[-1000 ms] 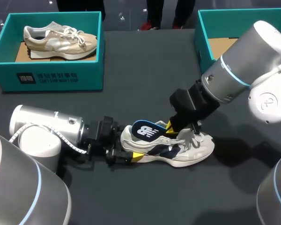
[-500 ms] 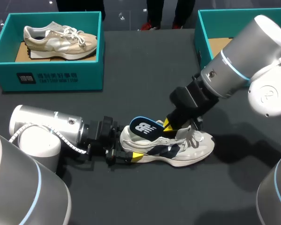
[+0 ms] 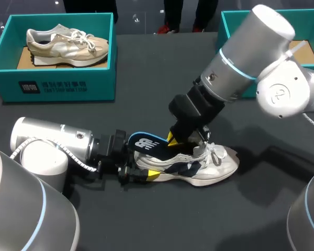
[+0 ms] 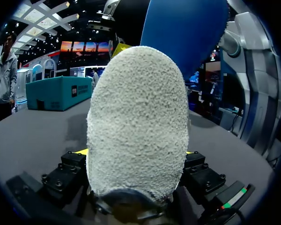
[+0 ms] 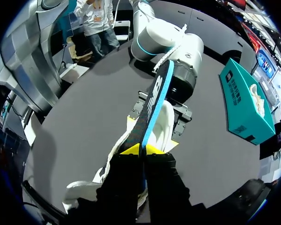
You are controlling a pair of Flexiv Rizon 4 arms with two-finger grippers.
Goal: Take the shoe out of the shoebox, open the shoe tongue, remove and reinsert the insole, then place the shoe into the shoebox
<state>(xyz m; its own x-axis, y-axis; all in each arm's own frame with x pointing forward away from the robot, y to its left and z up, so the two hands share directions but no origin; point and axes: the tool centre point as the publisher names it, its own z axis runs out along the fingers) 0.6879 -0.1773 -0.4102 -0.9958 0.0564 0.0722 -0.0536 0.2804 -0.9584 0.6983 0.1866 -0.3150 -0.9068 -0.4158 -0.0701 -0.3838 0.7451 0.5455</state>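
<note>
— On the dark table, near the middle?
— A white-and-navy shoe, resting on its sole, outside both boxes, toe toward the right arm's side.
— Held anywhere?
— At the heel. Clamped there by the left gripper, one yellow-tipped finger on each side; seen from the left wrist as a rough pale heel filling the gap between the fingers.
— And the right gripper?
— Closed on the insole, yellow tips pinching its edge from both sides. Dark blue, with a lighter blue rim, raised above the shoe's opening and jutting back over the heel toward the left arm.
— Front end inside the shoe or out?
— Cannot tell; hidden behind the right gripper.
— Boxes?
— A teal shoebox at the far left with a beige shoe inside. A second teal shoebox at the far right, partly behind the right arm.
</note>
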